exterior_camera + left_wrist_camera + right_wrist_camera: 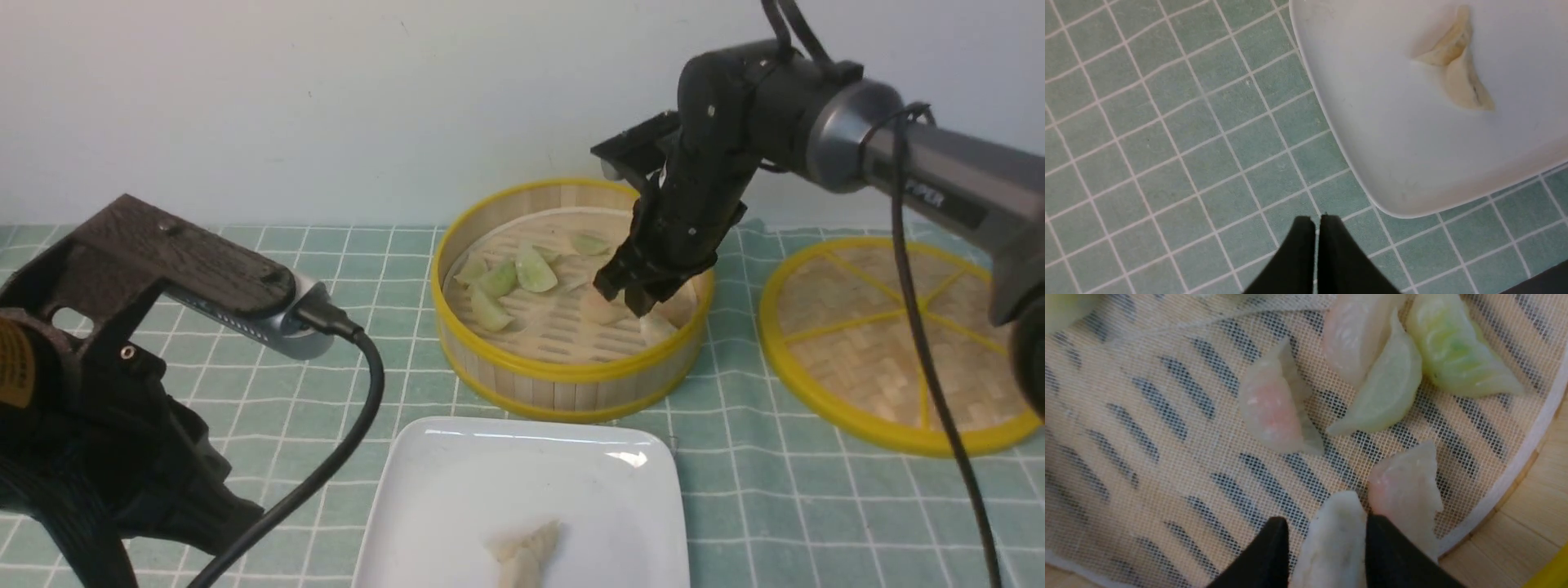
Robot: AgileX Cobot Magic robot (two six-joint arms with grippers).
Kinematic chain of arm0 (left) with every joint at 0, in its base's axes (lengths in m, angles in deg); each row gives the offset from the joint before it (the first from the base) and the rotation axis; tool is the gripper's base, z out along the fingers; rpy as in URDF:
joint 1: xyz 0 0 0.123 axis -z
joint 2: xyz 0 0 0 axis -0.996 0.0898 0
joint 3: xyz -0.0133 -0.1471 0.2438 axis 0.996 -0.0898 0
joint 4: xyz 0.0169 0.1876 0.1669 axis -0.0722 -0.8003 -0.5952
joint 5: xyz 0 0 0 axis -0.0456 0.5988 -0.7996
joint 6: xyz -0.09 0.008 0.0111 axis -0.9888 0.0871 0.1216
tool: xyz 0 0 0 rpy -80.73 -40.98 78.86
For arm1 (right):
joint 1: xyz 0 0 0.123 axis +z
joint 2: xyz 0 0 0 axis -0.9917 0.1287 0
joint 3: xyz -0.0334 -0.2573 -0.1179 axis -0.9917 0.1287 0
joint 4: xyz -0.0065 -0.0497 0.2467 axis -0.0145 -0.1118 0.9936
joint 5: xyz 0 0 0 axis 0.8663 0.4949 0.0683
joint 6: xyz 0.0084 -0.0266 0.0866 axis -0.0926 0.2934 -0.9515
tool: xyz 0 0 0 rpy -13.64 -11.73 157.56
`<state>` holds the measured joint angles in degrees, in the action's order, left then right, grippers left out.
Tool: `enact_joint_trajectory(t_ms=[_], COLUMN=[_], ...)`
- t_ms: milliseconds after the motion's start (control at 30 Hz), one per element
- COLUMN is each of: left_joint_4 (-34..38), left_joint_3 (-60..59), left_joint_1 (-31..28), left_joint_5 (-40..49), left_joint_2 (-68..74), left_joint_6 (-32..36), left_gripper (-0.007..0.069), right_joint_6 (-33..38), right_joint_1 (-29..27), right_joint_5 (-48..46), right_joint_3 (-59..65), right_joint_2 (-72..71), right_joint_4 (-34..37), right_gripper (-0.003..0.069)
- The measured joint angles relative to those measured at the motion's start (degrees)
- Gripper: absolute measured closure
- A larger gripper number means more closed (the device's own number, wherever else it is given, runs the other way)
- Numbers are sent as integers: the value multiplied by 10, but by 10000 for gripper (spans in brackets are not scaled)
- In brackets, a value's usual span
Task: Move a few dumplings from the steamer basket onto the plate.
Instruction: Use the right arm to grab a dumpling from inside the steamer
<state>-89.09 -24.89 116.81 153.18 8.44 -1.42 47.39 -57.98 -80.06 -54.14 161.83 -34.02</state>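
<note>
On green checked cloth [735, 490], the job looks part-done: apparently two cream-white pleated dumplings [526, 551] sit on the glossy white square plate [457, 490] as the right gripper [624, 300], jaws parted, straddles another dumpling [1331, 539] in the round bamboo steamer basket [563, 384]; the left gripper [1316, 222] hangs pinched closed beside the plate.

What I cannot see around the steamer basket [571, 371]

From the front, my right jaws dip inside the steamer basket and cover whatever lies straight under them; the right wrist view cuts off the near end of the white dumpling [1331, 547] between them, and a pinkish dumpling [1355, 339] and a blurred green smudge [1065, 310] run past the edge there. The plate [424, 490], on my side of the steamer basket, runs off the front view's edge with the cream dumpling [526, 547] on it. The woven disc [849, 359], right of the steamer basket, is crossed by my right arm [939, 171] and its cable [922, 327]. My left jaws show only their tips.
</note>
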Motion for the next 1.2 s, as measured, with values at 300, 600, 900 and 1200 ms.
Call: enact_joint_trajectory(t_ms=[300,600,900,1200], left_joint_4=[-21,-28,-28,-34], left_joint_3=[0,0,0,0], left_joint_1=[0,0,0,0], left_joint_5=[0,0,-1,-1], left_joint_2=[0,0,0,-1], left_joint_6=[0,0,0,0], left_gripper=[631,631,631,631], right_joint_6=[-16,-18,-1,-4], right_joint_1=[2,3,2,3], right_joint_5=[2,-9,-31,-32], right_joint_3=[-2,-11,-94,-162], right_joint_2=[22,30,56,57], right_joint_4=[-17,-13,31,-2], right_gripper=[289,571,633,641])
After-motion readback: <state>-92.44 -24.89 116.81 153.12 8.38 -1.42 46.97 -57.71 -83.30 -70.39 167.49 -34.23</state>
